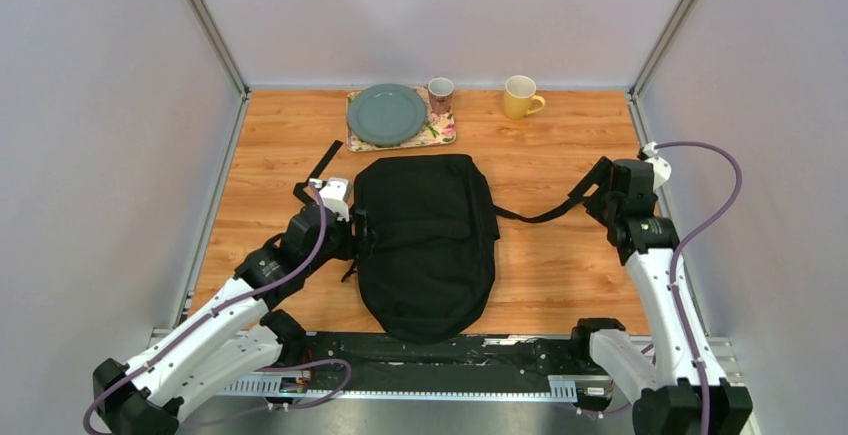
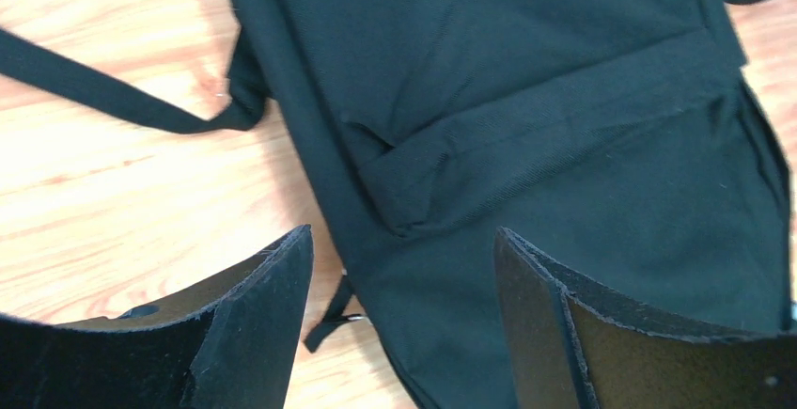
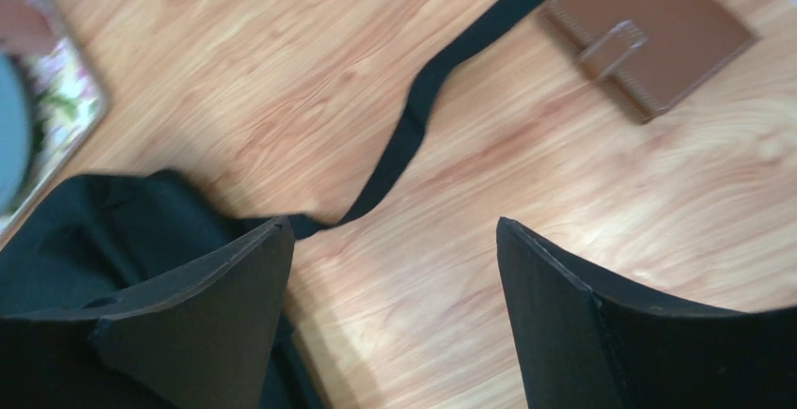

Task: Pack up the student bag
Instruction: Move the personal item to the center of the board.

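The student bag point(image 1: 428, 245), a large black fabric backpack, lies flat in the middle of the wooden table. One long strap point(image 1: 540, 217) runs from it to the right, another point(image 1: 322, 162) to the left. My left gripper point(image 1: 352, 230) is open and empty at the bag's left edge. In the left wrist view the gripper point(image 2: 404, 268) spans the bag's point(image 2: 526, 99) side seam above a small strap tab point(image 2: 329, 320). My right gripper point(image 1: 592, 191) is open and empty above the right strap's end. The right wrist view shows the gripper point(image 3: 395, 240) over bare wood, with the strap point(image 3: 423, 108) and a brown wallet point(image 3: 648, 28) ahead.
At the back stand a grey-green plate point(image 1: 386, 114) on a floral tray point(image 1: 443, 133), a small cup point(image 1: 440, 90) and a yellow mug point(image 1: 521, 97). Grey walls enclose the table on three sides. The wallet is hidden under the right arm in the top view.
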You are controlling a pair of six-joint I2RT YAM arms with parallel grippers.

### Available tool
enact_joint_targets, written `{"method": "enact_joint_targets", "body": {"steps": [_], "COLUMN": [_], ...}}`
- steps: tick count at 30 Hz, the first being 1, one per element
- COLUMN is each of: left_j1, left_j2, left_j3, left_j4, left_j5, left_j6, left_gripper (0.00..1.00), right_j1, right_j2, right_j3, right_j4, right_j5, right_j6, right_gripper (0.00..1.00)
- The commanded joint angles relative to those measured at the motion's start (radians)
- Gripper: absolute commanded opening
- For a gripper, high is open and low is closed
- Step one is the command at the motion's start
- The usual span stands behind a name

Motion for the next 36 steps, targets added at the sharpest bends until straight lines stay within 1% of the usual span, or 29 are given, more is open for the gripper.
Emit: {"method": "enact_joint_targets", "body": {"steps": [1, 2, 3, 5, 9, 13, 15, 16, 20, 21, 22, 24, 26, 27, 30, 31, 33, 36], "left_j1": [0.004, 0.004, 0.004, 0.004, 0.004, 0.004, 0.004, 0.005, 0.004, 0.005, 0.005, 0.004, 0.005, 0.004, 0.004, 0.005, 0.004, 0.004], "left_j2": [-0.041, -0.050, -0.071, -0.088, -0.099, -0.102, -0.104, -0.102, -0.093, -0.092, -0.093, -0.099, -0.108, -0.116, -0.165, -0.180, -0.226, -0.269], "left_j3": [0.012, 0.003, -0.008, -0.023, 0.006, 0.008, 0.000, -0.002, -0.006, -0.017, -0.025, -0.041, -0.049, -0.077, -0.156, -0.176, -0.212, -0.213], "left_j4": [0.049, 0.069, 0.077, 0.084, 0.057, 0.042, 0.034, 0.029, -0.032, -0.038, -0.049, -0.058, -0.069, -0.061, 0.002, 0.024, 0.035, 0.026], "left_j5": [0.152, 0.187, 0.198, 0.208, 0.278, 0.320, 0.318, 0.312, 0.278, 0.274, 0.254, 0.216, 0.173, 0.162, 0.122, 0.105, 0.105, 0.076], "left_j6": [-0.035, -0.040, -0.049, -0.049, -0.019, 0.010, 0.038, 0.050, 0.128, 0.144, 0.162, 0.195, 0.211, 0.212, 0.184, 0.172, 0.147, 0.155], "left_gripper": [0.78, 0.78, 0.78, 0.78, 0.79, 0.79, 0.79, 0.79, 0.79, 0.79, 0.80, 0.80, 0.80, 0.80, 0.80, 0.80, 0.80, 0.80], "right_j1": [-0.116, -0.136, -0.175, -0.209, -0.292, -0.320, -0.321, -0.321, -0.337, -0.349, -0.360, -0.383, -0.384, -0.398, -0.403, -0.404, -0.404, -0.404], "right_j2": [0.089, 0.107, 0.120, 0.152, 0.189, 0.245, 0.282, 0.296, 0.356, 0.391, 0.413, 0.468, 0.499, 0.515, 0.595, 0.623, 0.655, 0.726], "right_j3": [0.085, 0.098, 0.098, 0.105, 0.096, 0.094, 0.088, 0.077, 0.056, 0.051, 0.056, 0.106, 0.115, 0.121, 0.172, 0.174, 0.190, 0.206], "right_j4": [-0.048, -0.054, -0.052, -0.054, -0.036, -0.022, -0.005, 0.003, 0.058, 0.110, 0.113, 0.110, 0.141, 0.176, 0.170, 0.185, 0.211, 0.210], "right_j5": [0.015, 0.006, -0.002, -0.025, 0.000, 0.041, 0.069, 0.108, 0.176, 0.191, 0.213, 0.179, 0.213, 0.210, 0.207, 0.169, 0.168, 0.181], "right_j6": [-0.094, -0.101, -0.106, -0.115, -0.103, -0.101, -0.098, -0.098, -0.072, -0.072, -0.054, -0.064, -0.089, -0.094, -0.110, -0.124, -0.141, -0.161], "right_gripper": [0.83, 0.83, 0.84, 0.84, 0.84, 0.84, 0.84, 0.84, 0.84, 0.84, 0.84, 0.84, 0.84, 0.84, 0.83, 0.83, 0.83, 0.82]}}
